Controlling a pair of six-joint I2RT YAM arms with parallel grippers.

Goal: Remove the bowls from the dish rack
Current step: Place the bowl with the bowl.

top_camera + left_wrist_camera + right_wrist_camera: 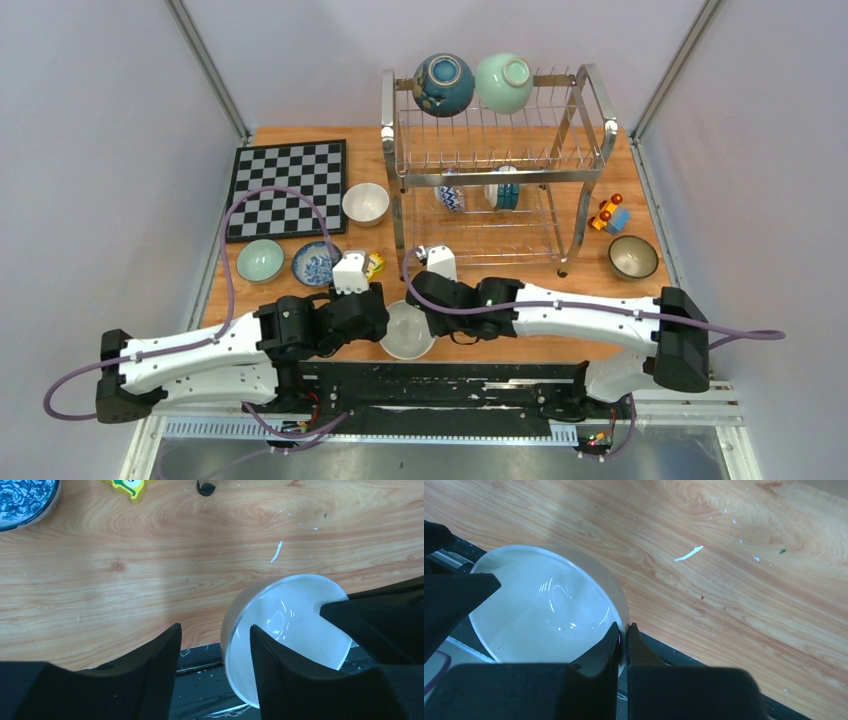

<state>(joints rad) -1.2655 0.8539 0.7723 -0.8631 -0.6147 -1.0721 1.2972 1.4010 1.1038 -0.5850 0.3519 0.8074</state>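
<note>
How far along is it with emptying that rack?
About halfway. Done: cream bowl, mint bowl, patterned bowl and dark-rimmed bowl sit on the table. In hand: the right hand pinches a white bowl by the rim; the left hand is open at that rim. Left: four in the dish rack, two per tier.

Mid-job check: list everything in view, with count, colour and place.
dish rack: one, silver, far side of the table.
upper-tier bowls: two, dark blue and mint green, rack top.
lower-tier bowls: two, blue-patterned and teal, on edge.
loose bowls: four, cream, mint, blue-patterned left of the rack; dark-rimmed right.
white bowl: one, white, near edge.
chessboard: one, black-and-white, far left.
toy car: one, orange-blue, right of rack.
block: one, yellow, by the loose bowls.
left gripper: one, black, jaws open, white bowl's rim between them.
right gripper: one, black, jaws shut on the white bowl's rim.
</note>
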